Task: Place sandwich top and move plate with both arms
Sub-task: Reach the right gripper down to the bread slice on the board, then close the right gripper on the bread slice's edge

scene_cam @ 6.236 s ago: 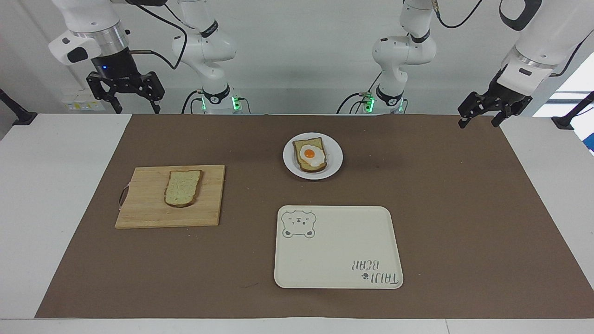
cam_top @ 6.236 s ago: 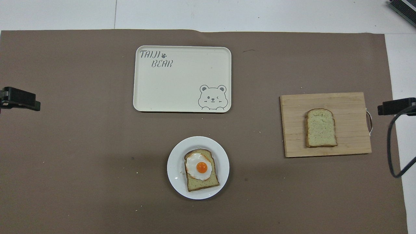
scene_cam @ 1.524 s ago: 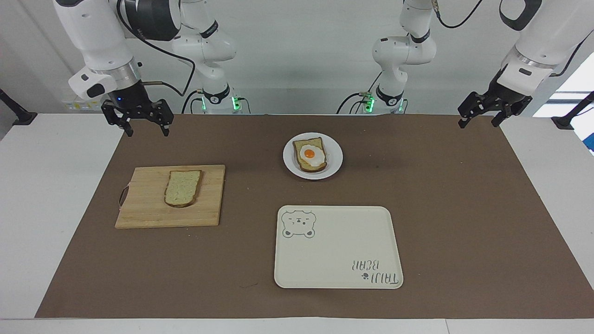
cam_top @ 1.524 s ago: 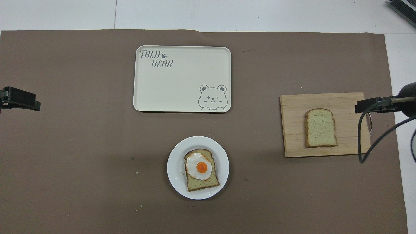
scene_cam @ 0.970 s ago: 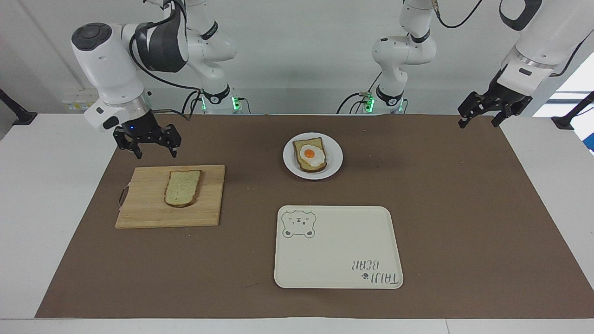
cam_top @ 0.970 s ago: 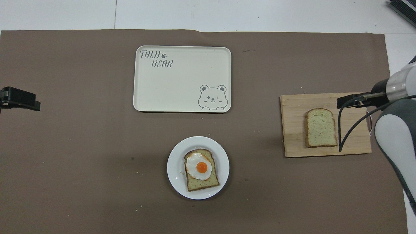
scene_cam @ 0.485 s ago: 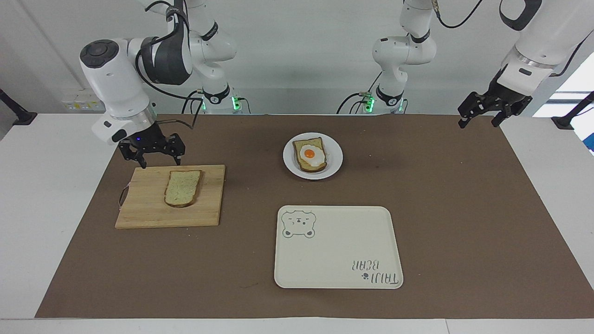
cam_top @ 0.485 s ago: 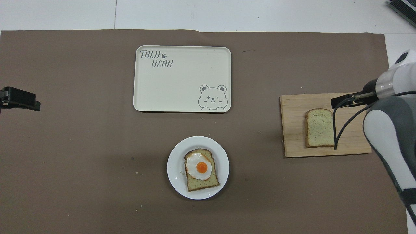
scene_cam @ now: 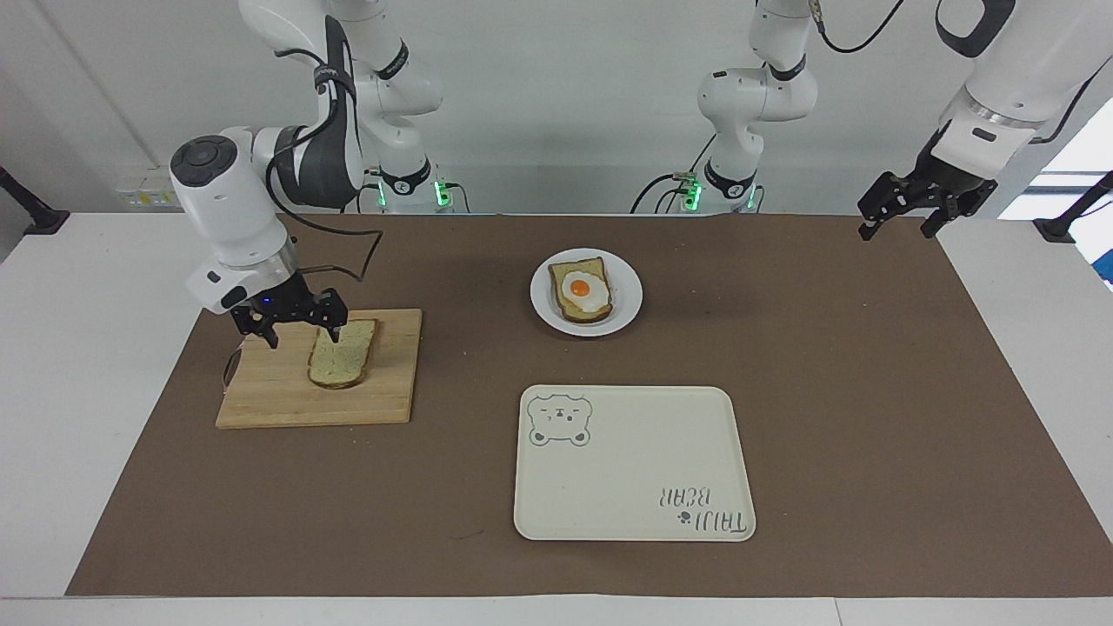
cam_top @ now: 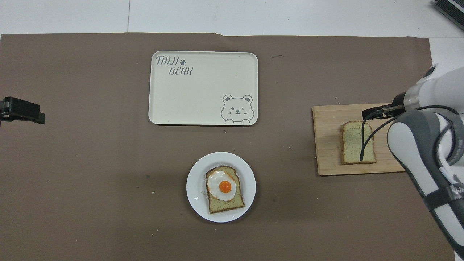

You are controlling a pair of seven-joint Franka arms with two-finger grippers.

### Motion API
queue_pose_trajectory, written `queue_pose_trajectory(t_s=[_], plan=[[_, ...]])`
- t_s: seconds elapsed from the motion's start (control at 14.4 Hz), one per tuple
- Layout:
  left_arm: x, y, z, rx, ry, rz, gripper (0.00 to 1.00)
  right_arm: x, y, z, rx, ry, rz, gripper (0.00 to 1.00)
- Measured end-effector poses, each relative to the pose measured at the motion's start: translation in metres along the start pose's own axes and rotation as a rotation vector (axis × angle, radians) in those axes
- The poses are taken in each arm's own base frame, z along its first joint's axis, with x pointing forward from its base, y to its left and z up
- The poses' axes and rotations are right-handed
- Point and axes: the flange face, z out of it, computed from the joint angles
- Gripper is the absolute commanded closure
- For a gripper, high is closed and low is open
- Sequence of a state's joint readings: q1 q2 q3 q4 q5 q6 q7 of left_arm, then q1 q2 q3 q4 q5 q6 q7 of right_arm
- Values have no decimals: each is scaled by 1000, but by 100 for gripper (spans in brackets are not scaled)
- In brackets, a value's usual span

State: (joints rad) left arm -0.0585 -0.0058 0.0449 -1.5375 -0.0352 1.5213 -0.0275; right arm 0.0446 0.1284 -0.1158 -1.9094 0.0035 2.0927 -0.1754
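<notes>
The sandwich top [scene_cam: 339, 355] [cam_top: 357, 145], a plain tan slice, lies flat on a wooden cutting board [scene_cam: 278, 391] [cam_top: 328, 145]. My right gripper [scene_cam: 302, 334] [cam_top: 375, 112] hangs open well above the board. One of its fingers is over the slice's edge and the other over bare wood. It holds nothing. The round white plate [scene_cam: 628, 300] [cam_top: 195, 185] sits mid-table near the robots and carries a bread slice with a fried egg [scene_cam: 581, 291] [cam_top: 224, 188]. My left gripper [scene_cam: 898, 224] [cam_top: 21, 110] waits open, raised over the mat's edge at the left arm's end.
A cream rectangular tray [scene_cam: 635, 469] [cam_top: 203, 90] with a bear drawing lies farther from the robots than the plate. A brown mat [scene_cam: 869, 391] covers the table. The right arm's cable [cam_top: 364, 145] dangles over the slice in the overhead view.
My right arm has swung down and out from the mat's near edge to well above the cutting board and the slice. The left arm, bread, plate and tray have not moved.
</notes>
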Motion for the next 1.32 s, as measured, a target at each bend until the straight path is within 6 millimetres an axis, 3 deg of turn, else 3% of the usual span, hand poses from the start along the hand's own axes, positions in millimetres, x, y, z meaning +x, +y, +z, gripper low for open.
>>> queue_pose_trajectory(t_s=[0.21,0.42,1.04,1.32], plan=[[0,0,0,0,0,0,0,-2,25,24,67,6,13,0],[0,0,0,0,0,0,0,-6,38,50,81,-22,26,0],[0,0,0,0,0,0,0,-24,53,107,149,-51,60,0],[0,0,0,0,0,0,0,-26,50,114,159,-61,50,0]])
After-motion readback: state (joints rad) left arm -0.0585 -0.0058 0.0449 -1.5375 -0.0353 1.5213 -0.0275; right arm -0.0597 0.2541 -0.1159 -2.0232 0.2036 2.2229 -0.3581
